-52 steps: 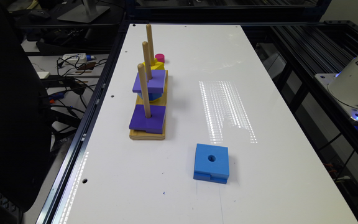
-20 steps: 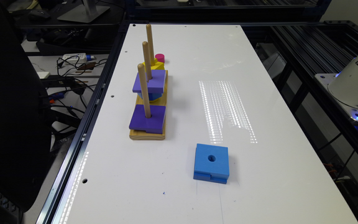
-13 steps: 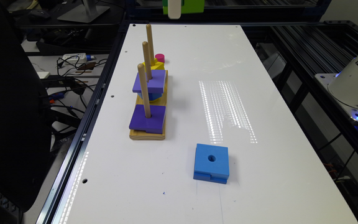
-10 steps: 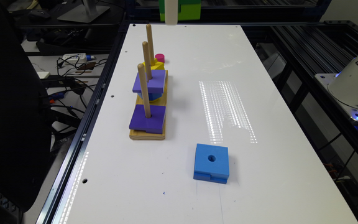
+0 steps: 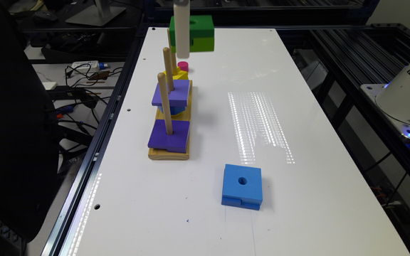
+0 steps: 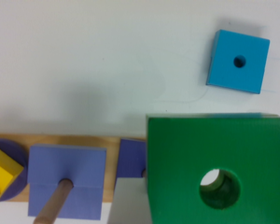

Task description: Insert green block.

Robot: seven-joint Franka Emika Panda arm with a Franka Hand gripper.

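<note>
White and glossy, the counter (image 5: 297, 117) fills the middle of the exterior view, with a band of light reflections near its centre and dark racks, cables and a monitor stand around its edges.

At the top centre of that view the green block (image 5: 196, 32) hangs in the air above the far end of the counter. It is square, with a dark green upper layer, a lime-green lower layer and a round hole through its middle. A white finger of the tool (image 5: 182, 30) lies flat against the block's near side, so the tool has hold of the block. In the wrist view the green block (image 6: 219, 168) fills the lower right, its hole open right through, and a pale finger (image 6: 128, 203) sits against its edge.

Left of centre in the exterior view stands a wooden base (image 5: 169, 151) carrying three upright pegs (image 5: 164, 103). A purple block (image 5: 168, 135) sits on the nearest peg. Another purple block (image 5: 171, 92) sits on the middle one, over a blue piece. Behind them lie a yellow piece (image 5: 178, 74) and a pink piece (image 5: 183, 66).

A blue block (image 5: 242, 185) with a centre hole and a notched front lies flat at lower centre, well apart from the base.
</note>
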